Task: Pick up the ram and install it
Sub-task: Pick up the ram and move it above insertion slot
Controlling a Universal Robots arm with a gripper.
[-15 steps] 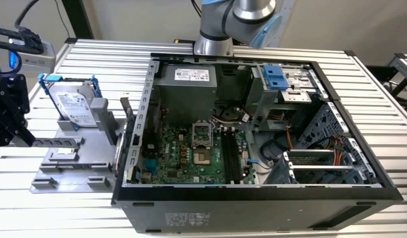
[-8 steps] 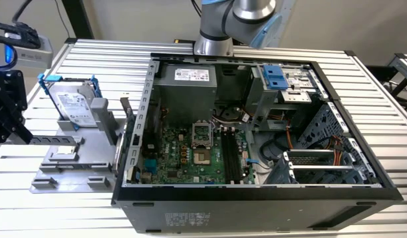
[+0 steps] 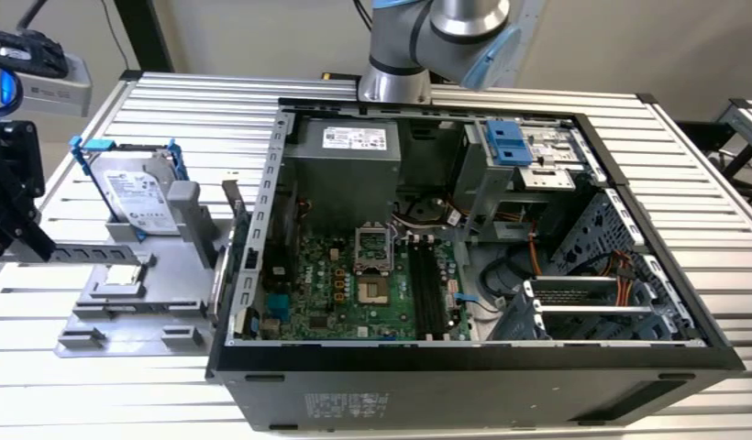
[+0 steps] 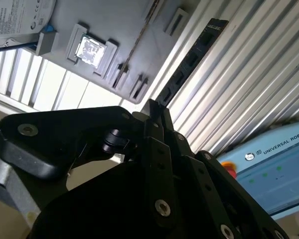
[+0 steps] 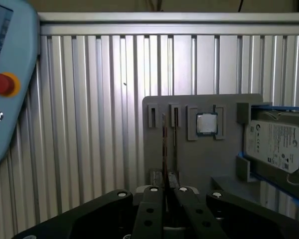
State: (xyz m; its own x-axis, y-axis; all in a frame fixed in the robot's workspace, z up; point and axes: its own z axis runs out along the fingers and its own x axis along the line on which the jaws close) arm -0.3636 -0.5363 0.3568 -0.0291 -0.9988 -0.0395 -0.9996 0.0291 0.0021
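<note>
Clamping the ram [image 4: 189,59], gripper [image 4: 156,110] closed on it; pickup looks done, install likely needs square alignment with memory slots [image 3: 427,289].

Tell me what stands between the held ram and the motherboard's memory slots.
The gripper is shut on the ram above the grey parts tray. Between it and the memory slots rises the open computer case's side wall, on the exterior view's left. Nothing visible lies over the slots themselves.
</note>
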